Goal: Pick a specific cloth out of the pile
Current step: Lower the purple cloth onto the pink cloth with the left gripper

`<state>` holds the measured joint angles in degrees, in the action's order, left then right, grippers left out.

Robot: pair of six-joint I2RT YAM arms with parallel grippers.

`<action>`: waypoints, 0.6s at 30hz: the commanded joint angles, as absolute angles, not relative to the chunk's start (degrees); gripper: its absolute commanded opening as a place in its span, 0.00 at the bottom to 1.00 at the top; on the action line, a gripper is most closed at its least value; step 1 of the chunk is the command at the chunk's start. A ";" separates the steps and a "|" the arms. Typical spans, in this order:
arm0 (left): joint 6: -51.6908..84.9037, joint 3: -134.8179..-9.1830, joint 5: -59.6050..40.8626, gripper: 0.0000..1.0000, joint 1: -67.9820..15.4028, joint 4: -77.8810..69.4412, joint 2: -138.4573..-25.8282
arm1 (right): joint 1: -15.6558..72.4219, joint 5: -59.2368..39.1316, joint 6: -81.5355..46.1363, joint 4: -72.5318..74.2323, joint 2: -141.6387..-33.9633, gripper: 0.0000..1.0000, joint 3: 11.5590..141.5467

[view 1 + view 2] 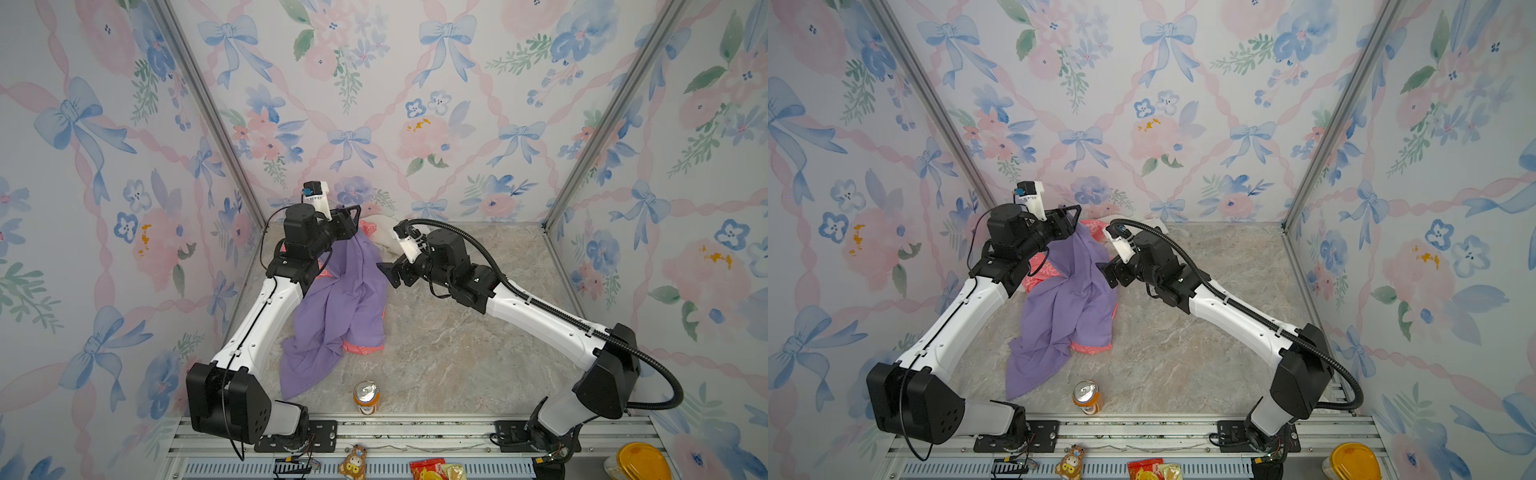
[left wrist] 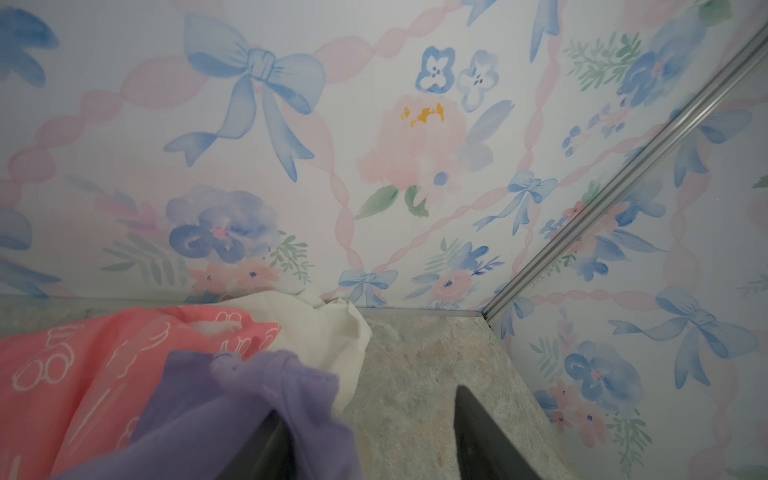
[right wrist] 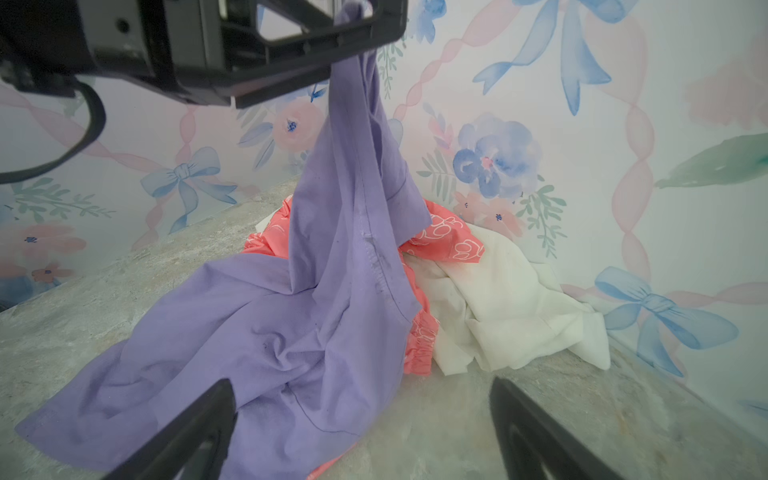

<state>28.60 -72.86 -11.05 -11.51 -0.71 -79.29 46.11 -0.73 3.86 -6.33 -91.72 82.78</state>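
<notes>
The left gripper [image 3: 353, 16] was seen raised over the far end of the pile [image 1: 374, 232], its fingers [image 2: 482, 432] parted, with a bunched tip of the purple cloth [image 1: 336, 307] draped over one of them; whether the fabric was actually pinched could not be told. The right gripper [image 1: 388, 274] was held just beside the cloth with its fingers [image 3: 536, 432] wide apart and nothing between them. The cloth was draped from that raised tip down over the coral-pink cloth [image 3: 444, 237] and spread toward the near edge of the desk [image 1: 457, 345], with the cream-white cloth [image 3: 511, 307] at the back wall.
</notes>
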 commanded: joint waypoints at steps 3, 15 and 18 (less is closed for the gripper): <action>29.91 -69.17 -0.29 0.88 -11.46 5.57 -72.99 | 45.40 0.42 3.17 -6.29 -91.16 0.97 82.84; 37.07 -58.31 12.27 0.92 -9.67 23.50 -58.59 | 45.20 -1.53 2.11 -6.15 -94.49 0.97 85.95; 44.12 -50.49 10.48 0.87 -5.09 25.12 -53.12 | 45.19 -1.80 1.83 -6.16 -94.48 0.97 85.99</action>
<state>36.49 -55.66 9.10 -8.21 19.49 -56.38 45.74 -0.93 2.94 -6.28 -94.02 83.81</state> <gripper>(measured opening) 0.884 0.970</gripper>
